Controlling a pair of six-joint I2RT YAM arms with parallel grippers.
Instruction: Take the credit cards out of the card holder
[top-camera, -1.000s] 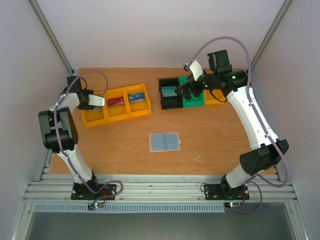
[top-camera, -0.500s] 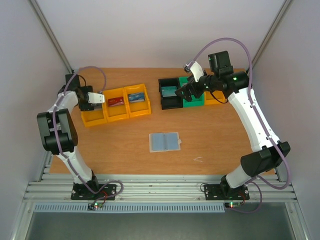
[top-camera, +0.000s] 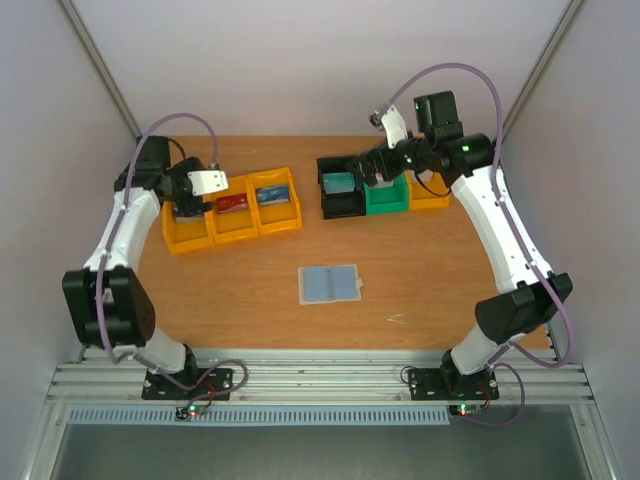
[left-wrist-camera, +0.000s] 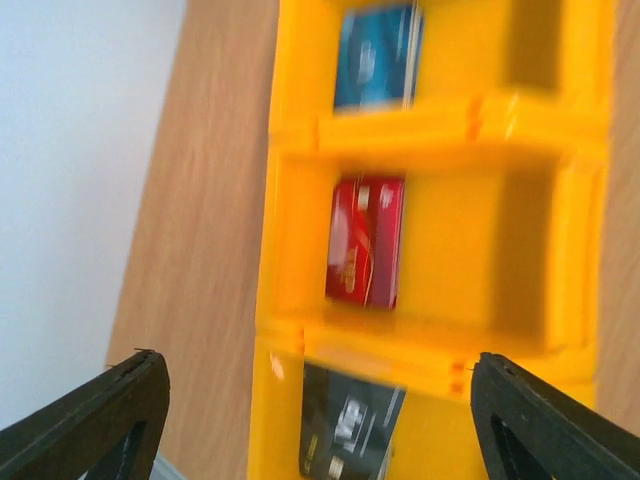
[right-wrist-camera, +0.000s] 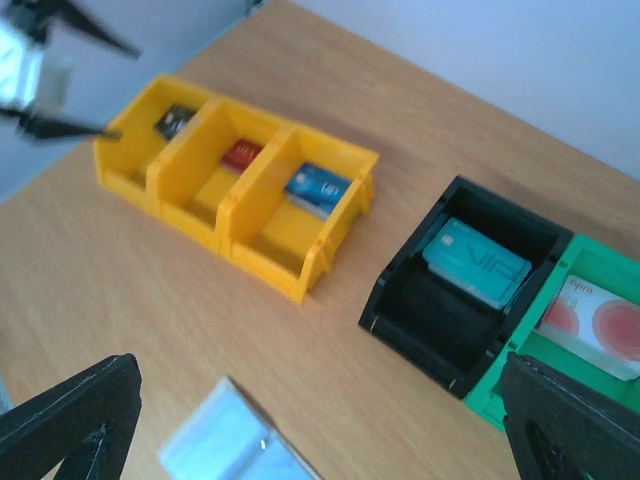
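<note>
Flat blue-grey two-panel card holder (top-camera: 329, 284) lies open mid-frame.
I see left gripper (top-camera: 188, 204) upper left, right gripper (top-camera: 359, 180) upper right, both with jaws apart.

Card holder (top-camera: 329, 284) is laid open and flat near the middle of the worktop (top-camera: 440, 290), closer to the near edge than either bin row. Left bin row (top-camera: 281, 224) is set toward the far-left corner, right bin row (top-camera: 342, 209) along the far edge, right of centre. In the left row, card A (right-wrist-camera: 178, 120) is held in the left bin, card B (top-camera: 232, 204) in the middle bin and card C (top-camera: 270, 195) in the right bin. In the right row, card D (top-camera: 338, 184) is held in the left bin and card E (right-wrist-camera: 595, 322) in the middle bin.
</note>
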